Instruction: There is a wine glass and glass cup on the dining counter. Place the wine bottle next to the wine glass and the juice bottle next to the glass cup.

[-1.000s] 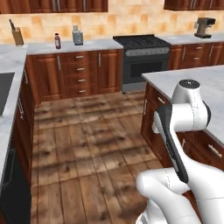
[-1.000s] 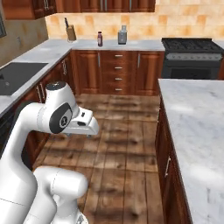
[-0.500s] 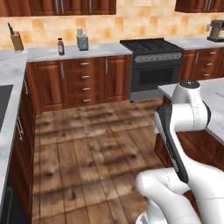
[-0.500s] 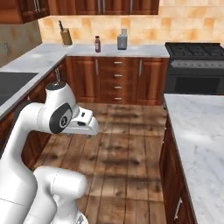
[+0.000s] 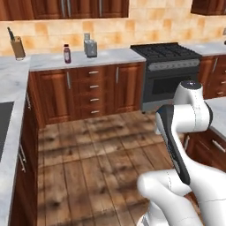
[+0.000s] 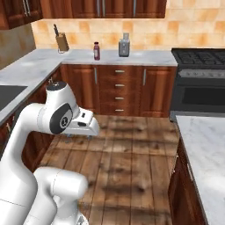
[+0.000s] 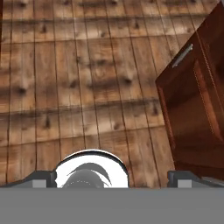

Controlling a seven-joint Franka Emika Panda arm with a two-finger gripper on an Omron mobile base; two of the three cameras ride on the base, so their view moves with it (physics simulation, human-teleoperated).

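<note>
The juice bottle (image 5: pixel 67 53) (image 6: pixel 96 51), dark red with a maroon cap, stands upright on the back worktop against the tan tiles. A corner of the marble dining counter (image 5: pixel 218 115) (image 6: pixel 205 151) lies to my right. My gripper (image 7: pixel 113 180) hangs folded close to the arm, high above the wooden floor and far from the bottle. It points down, open, with nothing between its fingertips (image 7: pixel 44 176). In the right base view the gripper (image 6: pixel 80 134) sits under the white hand. The wine bottle, wine glass and glass cup are out of view.
A knife block (image 5: pixel 17 47) (image 6: pixel 62 41) and a grey canister (image 5: pixel 91 47) (image 6: pixel 124 46) share the back worktop. A stove (image 5: pixel 169 66) (image 6: pixel 200 75) stands to the right of the drawers. A marble counter (image 5: pixel 12 88) runs along the left. Wooden floor lies between.
The whole picture has shifted: the base has driven closer to the back worktop, which now looks larger. The arm keeps the same folded pose and the gripper stays open.
</note>
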